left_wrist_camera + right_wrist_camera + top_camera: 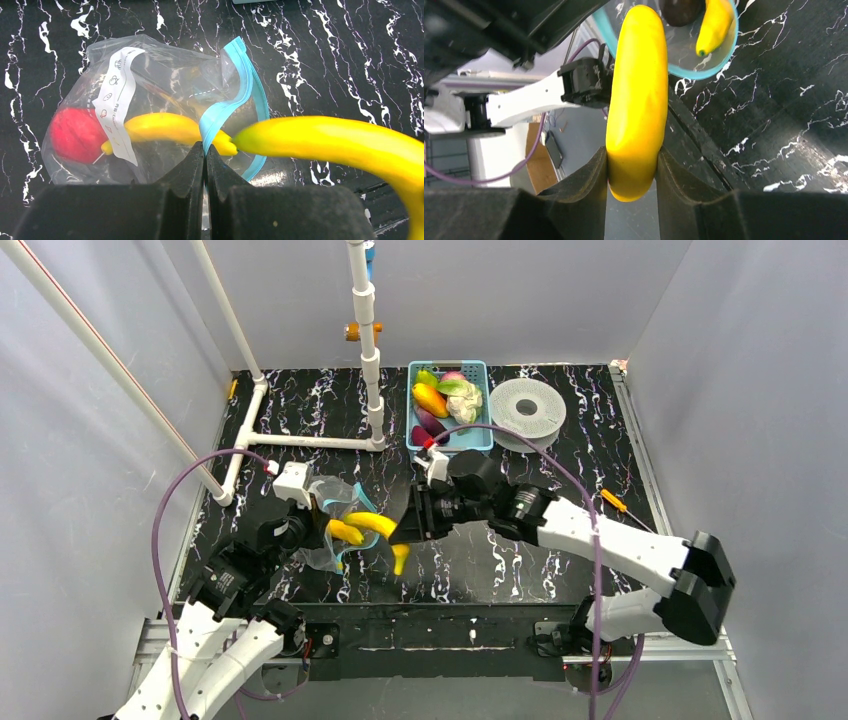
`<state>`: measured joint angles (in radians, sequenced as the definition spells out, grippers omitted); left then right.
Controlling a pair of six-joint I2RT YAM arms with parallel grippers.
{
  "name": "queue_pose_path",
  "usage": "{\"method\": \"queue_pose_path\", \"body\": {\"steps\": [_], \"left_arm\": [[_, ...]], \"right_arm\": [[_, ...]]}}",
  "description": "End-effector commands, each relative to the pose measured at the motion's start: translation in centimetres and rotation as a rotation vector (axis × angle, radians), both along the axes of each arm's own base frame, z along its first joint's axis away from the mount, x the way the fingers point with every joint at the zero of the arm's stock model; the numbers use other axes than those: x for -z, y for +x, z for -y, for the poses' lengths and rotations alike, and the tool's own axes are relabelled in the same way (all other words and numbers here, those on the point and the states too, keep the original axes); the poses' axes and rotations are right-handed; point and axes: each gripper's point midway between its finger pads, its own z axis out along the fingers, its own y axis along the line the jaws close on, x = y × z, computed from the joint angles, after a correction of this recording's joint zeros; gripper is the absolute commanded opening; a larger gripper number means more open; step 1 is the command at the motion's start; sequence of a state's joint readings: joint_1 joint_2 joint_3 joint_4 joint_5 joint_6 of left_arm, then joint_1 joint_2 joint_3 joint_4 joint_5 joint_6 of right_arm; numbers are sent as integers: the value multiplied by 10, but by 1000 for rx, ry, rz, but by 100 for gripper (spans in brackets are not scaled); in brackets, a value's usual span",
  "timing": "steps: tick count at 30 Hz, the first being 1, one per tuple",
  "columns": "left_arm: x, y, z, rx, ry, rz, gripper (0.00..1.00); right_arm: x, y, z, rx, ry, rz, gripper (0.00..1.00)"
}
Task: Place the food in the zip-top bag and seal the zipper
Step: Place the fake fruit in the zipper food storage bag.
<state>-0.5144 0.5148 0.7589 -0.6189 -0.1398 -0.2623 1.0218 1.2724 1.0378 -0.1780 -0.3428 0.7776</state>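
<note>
Right gripper (631,161) holds banana (636,100) at zip-top bag (165,75) mouth

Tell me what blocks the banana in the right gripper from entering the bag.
The left gripper, shut on the zipper, holds the zip-top bag open. A banana already inside lies with its end at the mouth, tip to tip with the held banana in the right gripper, partly blocking the way.

We find the clear crinkly plastic bag (165,70) lying open, its pale-blue zipper strip (252,90) unsealed, a glossy red toy apple (75,135) and yellow toy banana (165,127) inside, a second yellow banana (330,142) tip-first at its mouth.
</note>
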Motion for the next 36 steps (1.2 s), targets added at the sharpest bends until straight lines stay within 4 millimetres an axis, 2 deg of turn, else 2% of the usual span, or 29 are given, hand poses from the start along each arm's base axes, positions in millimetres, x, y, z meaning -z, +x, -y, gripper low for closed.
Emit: {"method": "queue_pose_path", "body": {"steps": [1, 11, 13, 15, 24, 30, 33, 36], "left_arm": [[-2, -2, 6, 33, -17, 6, 0], [-1, -2, 11, 61, -21, 3, 0], [-2, -3, 12, 70, -29, 9, 0], [-4, -4, 13, 75, -37, 19, 0], [-5, -6, 18, 104, -49, 20, 0], [-2, -6, 24, 134, -51, -2, 0], [-2, -7, 24, 136, -54, 2, 0], [-5, -7, 22, 125, -58, 14, 0]], "right_arm": [[-15, 17, -33, 42, 55, -34, 1], [-2, 56, -68, 129, 57, -19, 1], [-5, 61, -76, 126, 85, -7, 1], [-3, 66, -80, 132, 87, -4, 5], [2, 94, -93, 202, 138, -164, 9], [9, 101, -110, 215, 129, -237, 11], [16, 108, -113, 240, 100, -231, 18], [21, 110, -111, 245, 60, -156, 34]]}}
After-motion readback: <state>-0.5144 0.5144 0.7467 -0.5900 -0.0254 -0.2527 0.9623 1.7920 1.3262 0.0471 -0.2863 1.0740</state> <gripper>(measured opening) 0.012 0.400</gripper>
